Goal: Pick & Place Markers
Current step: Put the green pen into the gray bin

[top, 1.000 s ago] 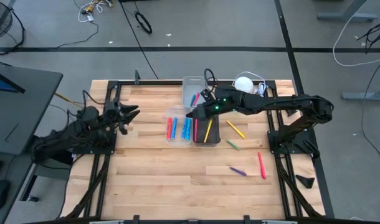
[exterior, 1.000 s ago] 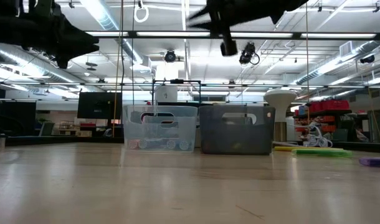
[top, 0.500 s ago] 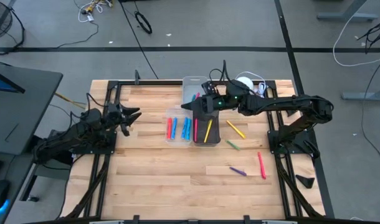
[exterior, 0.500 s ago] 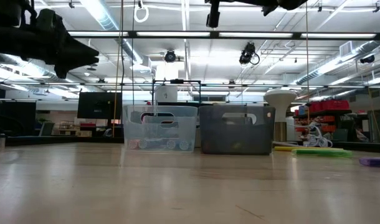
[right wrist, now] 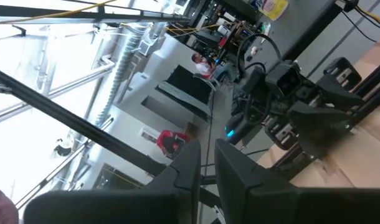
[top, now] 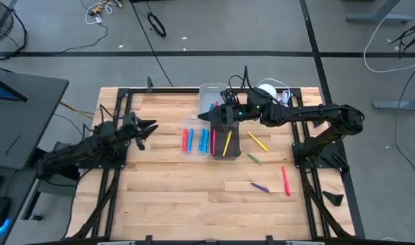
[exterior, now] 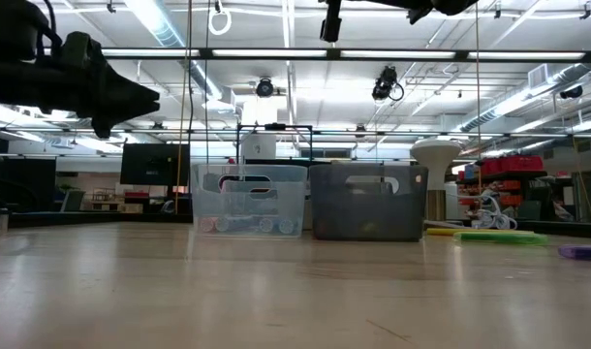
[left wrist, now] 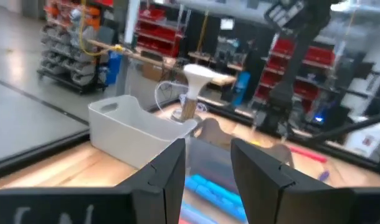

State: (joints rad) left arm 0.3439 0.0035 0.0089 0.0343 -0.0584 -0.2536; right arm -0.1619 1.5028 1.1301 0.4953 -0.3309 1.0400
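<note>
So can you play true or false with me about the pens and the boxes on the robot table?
1. A yellow marker lies inside the dark bin. True.
2. The clear bin has only green markers in it. False: it holds red markers and blue markers.
3. Some markers lie loose on the table, on the right arm's side. True: a purple marker and a pink marker are among them.
4. The right gripper is carrying a marker. False: no marker shows between its fingers, and it hangs above the bins.
5. The left gripper is reaching into the dark bin. False: it is over bare wood, apart from both bins.
</note>
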